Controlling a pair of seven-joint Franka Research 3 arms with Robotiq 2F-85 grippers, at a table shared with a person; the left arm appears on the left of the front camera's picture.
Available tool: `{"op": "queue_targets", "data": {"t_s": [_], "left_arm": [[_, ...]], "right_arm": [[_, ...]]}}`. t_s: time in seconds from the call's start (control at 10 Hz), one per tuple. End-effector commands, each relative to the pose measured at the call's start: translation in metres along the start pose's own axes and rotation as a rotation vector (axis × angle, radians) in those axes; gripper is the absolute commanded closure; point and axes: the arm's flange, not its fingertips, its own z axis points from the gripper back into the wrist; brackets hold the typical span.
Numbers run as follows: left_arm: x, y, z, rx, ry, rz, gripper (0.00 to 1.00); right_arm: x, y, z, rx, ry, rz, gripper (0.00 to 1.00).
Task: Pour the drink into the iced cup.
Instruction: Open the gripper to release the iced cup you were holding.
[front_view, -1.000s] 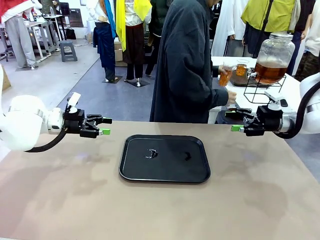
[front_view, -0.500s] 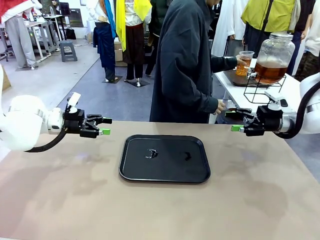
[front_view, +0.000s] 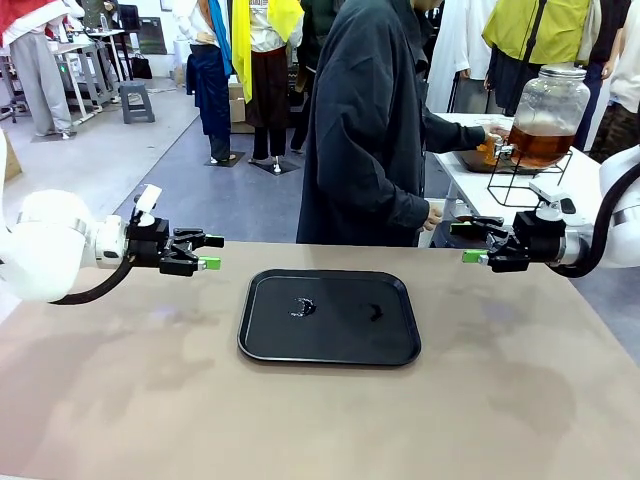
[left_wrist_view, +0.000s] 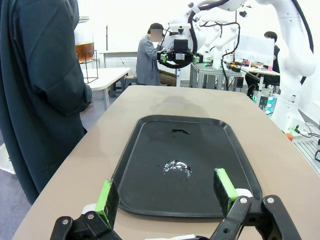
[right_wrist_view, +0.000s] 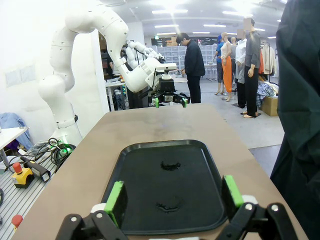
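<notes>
drink (front_view: 536, 146) sits in upright dispenser jar (front_view: 548, 100) on side worktop, well behind right gripper (front_view: 477, 243); left gripper (front_view: 209, 252) far off; both sets of fingers wide open, empty

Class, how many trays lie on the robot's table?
1: a black tray at the middle of the table, between the open left gripper and open right gripper.

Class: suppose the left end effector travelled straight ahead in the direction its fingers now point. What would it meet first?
Probably nothing at first: the left end effector, open, points level above the flat black plastic tray. Farther along that line, the right end effector faces it, though the depth alignment is uncertain.
</notes>
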Motion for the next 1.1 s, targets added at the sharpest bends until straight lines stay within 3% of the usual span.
{"op": "queue_targets", "data": {"t_s": [0.0, 1.0], "left_arm": [[0.0009, -0.0003, 0.0008, 0.003, -0.006, 0.000, 0.00], [0.0009, -0.0003, 0.0008, 0.003, -0.006, 0.000, 0.00]], "right_arm": [[0.0033, -0.0016, -0.0020, -0.001, -0.006, 0.003, 0.00], [0.0033, -0.0016, -0.0020, -0.001, -0.006, 0.003, 0.00]]}}
